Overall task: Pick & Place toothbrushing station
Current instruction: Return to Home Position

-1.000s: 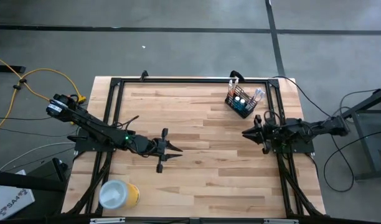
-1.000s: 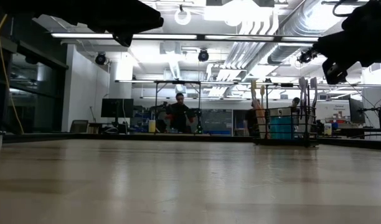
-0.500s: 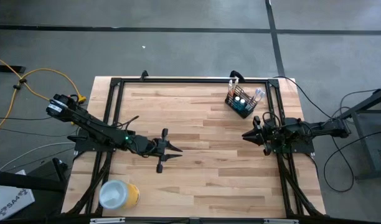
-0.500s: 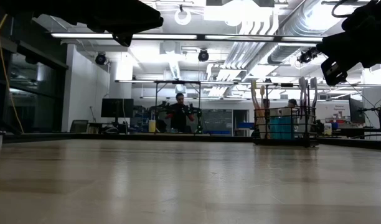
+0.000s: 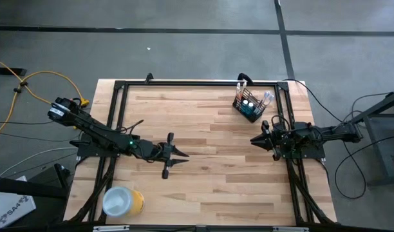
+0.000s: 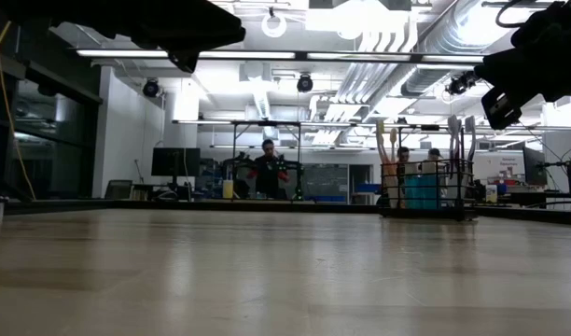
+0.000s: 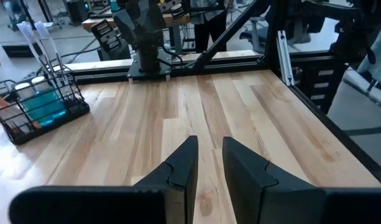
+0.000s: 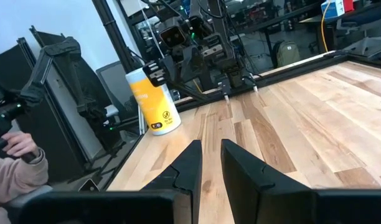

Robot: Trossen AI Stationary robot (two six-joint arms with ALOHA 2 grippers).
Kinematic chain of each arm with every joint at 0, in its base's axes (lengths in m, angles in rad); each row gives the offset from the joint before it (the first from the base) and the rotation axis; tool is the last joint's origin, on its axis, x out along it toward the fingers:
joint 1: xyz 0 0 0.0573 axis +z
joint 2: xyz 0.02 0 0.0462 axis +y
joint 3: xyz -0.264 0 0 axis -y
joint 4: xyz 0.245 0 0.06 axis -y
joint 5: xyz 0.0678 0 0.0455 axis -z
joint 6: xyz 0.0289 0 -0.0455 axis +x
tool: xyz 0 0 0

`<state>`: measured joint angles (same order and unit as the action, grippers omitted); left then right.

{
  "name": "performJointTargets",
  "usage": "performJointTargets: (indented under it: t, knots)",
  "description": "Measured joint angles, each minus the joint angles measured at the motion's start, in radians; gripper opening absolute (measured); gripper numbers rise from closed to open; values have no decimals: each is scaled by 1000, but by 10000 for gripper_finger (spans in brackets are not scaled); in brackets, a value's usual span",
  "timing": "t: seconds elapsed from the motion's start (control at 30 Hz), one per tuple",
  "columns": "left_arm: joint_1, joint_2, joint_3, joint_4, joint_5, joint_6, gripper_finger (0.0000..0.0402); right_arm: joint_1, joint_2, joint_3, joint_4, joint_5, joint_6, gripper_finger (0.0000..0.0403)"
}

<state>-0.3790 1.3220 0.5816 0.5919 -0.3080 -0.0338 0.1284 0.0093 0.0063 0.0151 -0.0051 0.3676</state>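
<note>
Step in hand is judged to be the return to home; loading looks finished. The black wire-mesh holder [image 5: 249, 107] is seen standing toward the far right corner of the table [image 5: 210, 183], with pale toothbrushes [image 5: 267, 97] upright in it and blue tubes [image 5: 248, 102] inside. No brush is seen lying loose on the wood.

The left gripper [image 5: 181, 154] is held over the table's left-centre, pointed toward the middle. The right gripper [image 5: 255, 138] is held at the right edge, pointed inward, near the holder but apart from it.

For a clean retract, the right arm should be drawn straight back, away from the holder: the brush heads stand above the mesh and could be clipped by a sideways swing. Height should be kept until the arm is clear. The yellow cylinder [image 5: 123, 201], at the corner diagonally opposite the holder, is well apart from the left gripper, so little risk is expected there.

Fingers: on both grippers only a narrow gap is shown between them in the wrist views. Nothing is pinched or touched, and bare wood is seen through each gap
</note>
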Motion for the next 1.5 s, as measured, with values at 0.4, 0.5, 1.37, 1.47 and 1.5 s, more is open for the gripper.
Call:
performJointTargets:
  t: [0.4,0.5,1.37,1.47,1.5]
  knots:
    - [259,-12,-2,-55,533,16,69,0,0,0,1,1,-2,52]
    - [319,-12,-13,-59,626,40,69,0,0,0,1,2,-2,52]
    - [402,-594,-426,-181,510,56,69,0,1,-1,2,2,-2,52]
    - [402,-630,-458,-175,515,63,69,0,1,-1,3,2,-2,52]
    - [402,-640,-472,-175,515,63,69,0,1,-1,3,2,-2,52]
